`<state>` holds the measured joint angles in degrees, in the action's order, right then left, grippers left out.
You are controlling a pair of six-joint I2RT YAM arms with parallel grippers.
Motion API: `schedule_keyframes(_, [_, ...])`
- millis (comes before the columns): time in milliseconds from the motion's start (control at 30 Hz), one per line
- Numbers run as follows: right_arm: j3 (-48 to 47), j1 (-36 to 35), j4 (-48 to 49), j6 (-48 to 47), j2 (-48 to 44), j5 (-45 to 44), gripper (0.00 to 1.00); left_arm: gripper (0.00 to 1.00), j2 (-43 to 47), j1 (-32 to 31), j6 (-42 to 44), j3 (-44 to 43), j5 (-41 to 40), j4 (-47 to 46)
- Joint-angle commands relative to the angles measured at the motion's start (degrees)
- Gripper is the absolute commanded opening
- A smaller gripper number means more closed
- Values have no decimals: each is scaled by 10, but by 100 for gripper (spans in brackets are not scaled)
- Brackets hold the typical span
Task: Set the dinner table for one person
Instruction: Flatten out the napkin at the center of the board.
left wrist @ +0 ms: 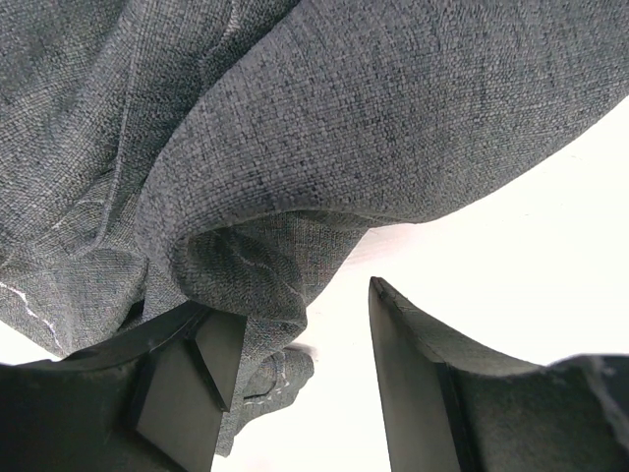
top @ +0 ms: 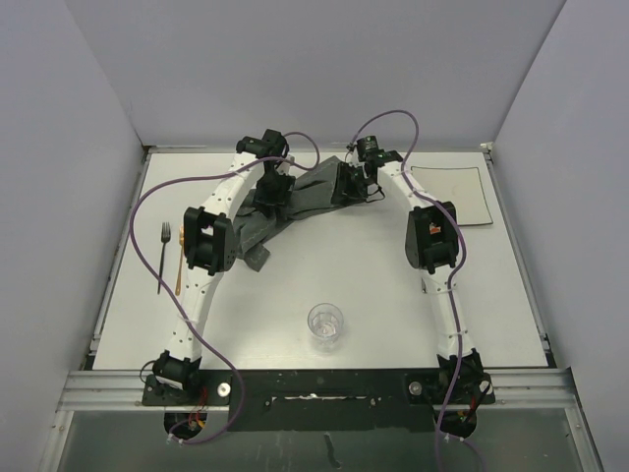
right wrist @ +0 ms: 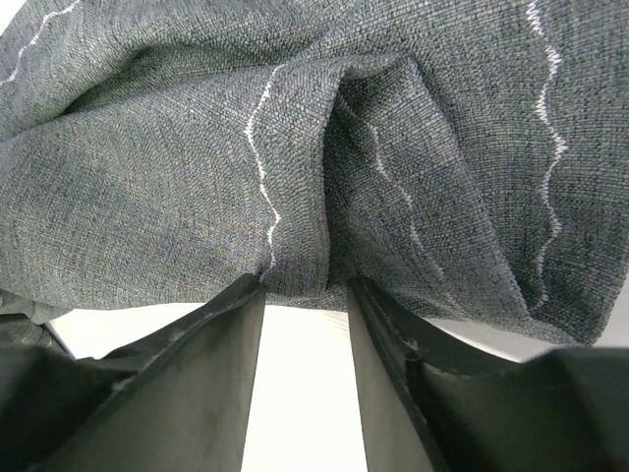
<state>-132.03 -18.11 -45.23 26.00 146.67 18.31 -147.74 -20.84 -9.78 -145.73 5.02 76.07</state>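
Closest to the lens, dark fingers (left wrist: 413,393) of left claw (left wrist: 305,315) — released, spread apart, bare white showing in the gap. Grey woven placemat (left wrist: 344,128) bunched over and against the finger on the left of that view, not pinched; small curl of cloth hanging into the gap. Right claw (right wrist: 307,287) closing on a raised fold of same placemat, both fingertips (right wrist: 231,329) pressed to the fold, wavy white stitching running on either side of it. From above: placemat crumpled and partly lifted between both claws at far middle of worktop (top: 324,265), one corner trailing toward left arm (top: 206,241). Worktop itself — wide white slab with thin metal rim — filling the floor of the booth between grey walls (top: 59,147), both arms bolted at its near edge. Clear drinking glass (top: 325,323) upright near middle of near edge, well apart from placemat. Fork (top: 164,256) flat near left edge, tines pointing away, thin brownish utensil (top: 178,267) just beside it, too small to name. White square plate (top: 452,195) at far right corner, near right arm (top: 432,236), apart from the cloth. Purple cables (top: 135,221) looping off both arms.
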Motion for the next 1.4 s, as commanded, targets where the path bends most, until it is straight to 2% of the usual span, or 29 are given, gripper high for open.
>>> schedule_keyframes(0, [10,-9,16,5,-48,19,38,51,39,1,6,-10,9,-1])
schedule_keyframes(200, [14,-9,13,8,-64,19,20,51,34,1,7,-15,9,2])
schedule_keyframes(567, [13,-10,22,23,-96,46,6,51,37,1,8,-10,7,5])
schedule_keyframes(800, [26,-10,22,32,-145,60,5,51,50,-2,6,-5,4,3])
schedule_keyframes(1200, [53,-16,17,88,-243,100,6,53,144,-13,6,24,-39,-12])
schedule_keyframes(1367, [13,-16,7,102,-213,90,7,56,175,-14,7,23,-51,-26])
